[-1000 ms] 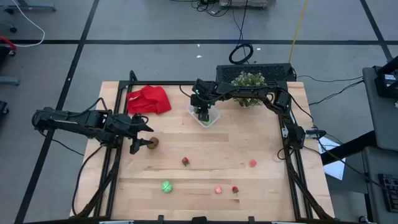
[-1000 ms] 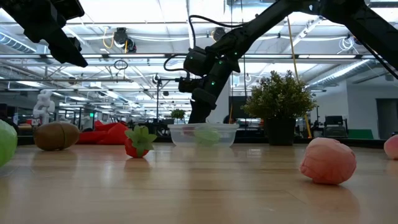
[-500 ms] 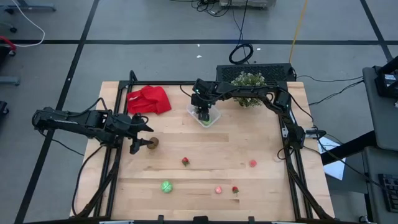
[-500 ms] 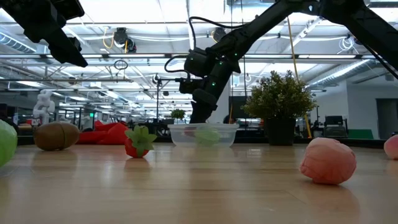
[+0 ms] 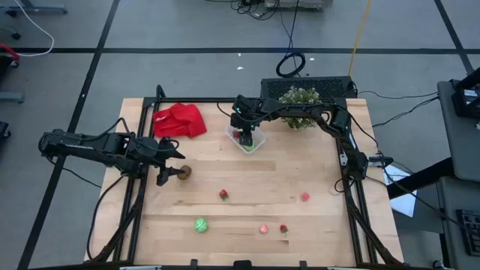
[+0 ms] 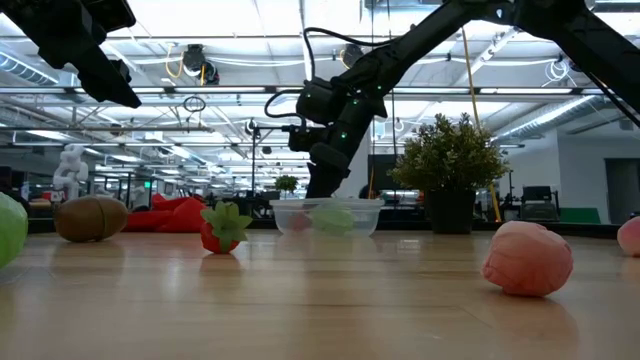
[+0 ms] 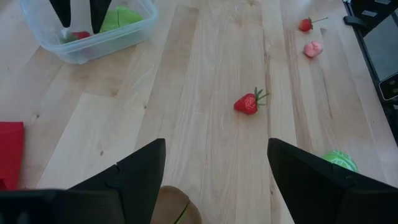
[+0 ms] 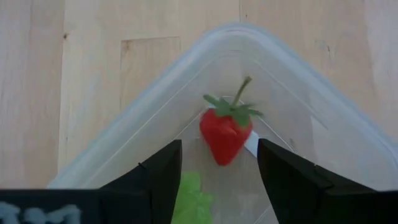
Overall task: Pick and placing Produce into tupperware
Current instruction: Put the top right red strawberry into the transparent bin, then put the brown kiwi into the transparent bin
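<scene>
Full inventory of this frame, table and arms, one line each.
tupperware: 1, clear, back centre, holds a red strawberry and a green piece
red cloth: 1, back left
potted plant: 1, green, back right
brown piece: 1, left, by the left gripper
loose strawberries: 2, red, centre and front
pink pieces: 2, right and front
green piece, loose: 1, front
left gripper: open, above the brown piece
right gripper: open, over the tupperware
</scene>
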